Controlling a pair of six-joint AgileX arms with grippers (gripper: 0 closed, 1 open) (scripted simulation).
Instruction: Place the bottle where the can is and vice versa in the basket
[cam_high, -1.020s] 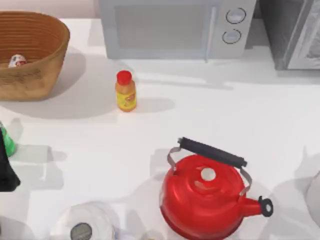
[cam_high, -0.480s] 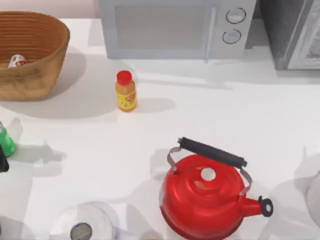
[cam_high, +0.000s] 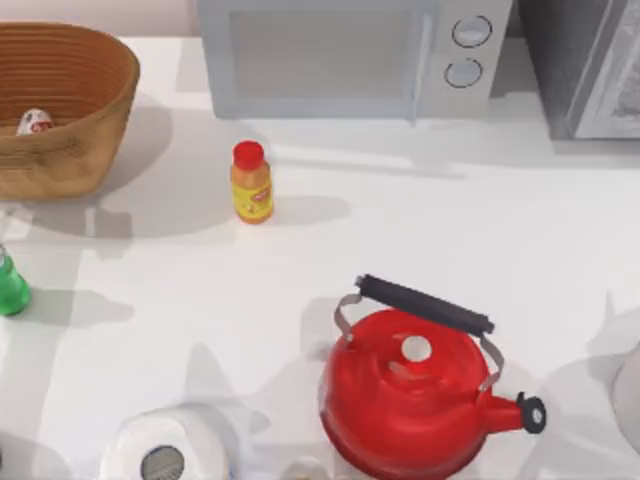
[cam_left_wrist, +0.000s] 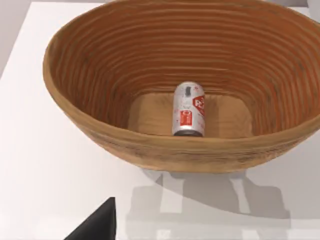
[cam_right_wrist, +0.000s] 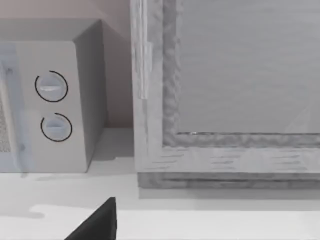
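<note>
Can (cam_left_wrist: 188, 110) lies on its side in wicker basket (cam_high: 85, 150) far left, yellow bottle (cam_high: 251, 182) untouched; left arm just left top view, swap unstarted, grip cannot tell.

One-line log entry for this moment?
can: lying in basket | bottle: upright on table, outside basket | swap: not started

The large oval woven wicker basket (cam_high: 70, 105) sits in the upper left of the top view, with the small white red-labelled can (cam_left_wrist: 188, 109) lying on its side on the basket floor. The yellow red-capped bottle (cam_high: 251, 182) stands upright on the white table (cam_high: 420, 230) right of the basket, in front of the grey microwave (cam_high: 350, 55). The red kettle (cam_high: 415, 390) stands at lower right of centre.
</note>
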